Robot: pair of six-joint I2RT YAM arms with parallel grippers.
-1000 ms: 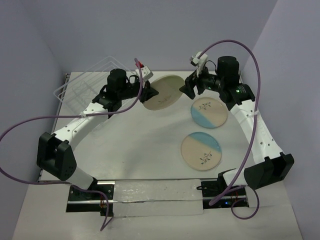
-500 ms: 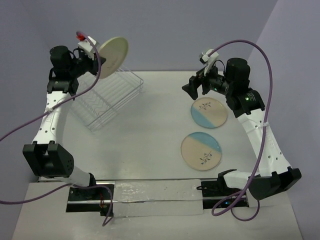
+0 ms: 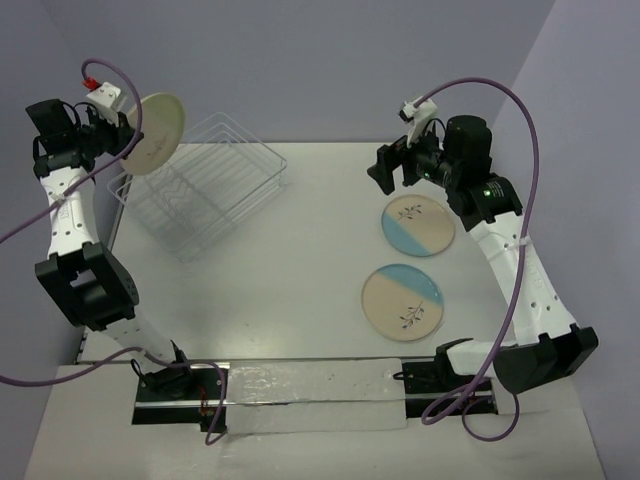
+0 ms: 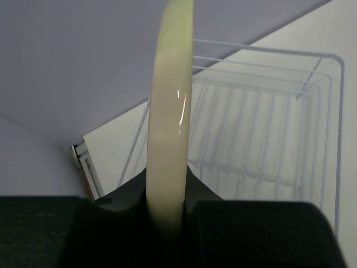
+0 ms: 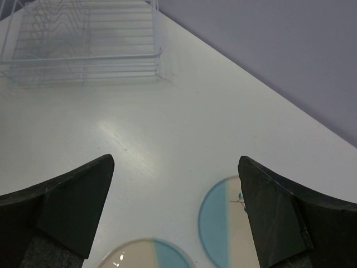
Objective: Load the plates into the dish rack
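Between the left end effector's jaws, grips the cream plate by its rim, on edge, probably to slot it in upright. Has the dish rack below and ahead, nothing loaded yet. Holds the right end effector wide apart, empty, well above two half-blue plates lying flat on the tabletop, likely next.
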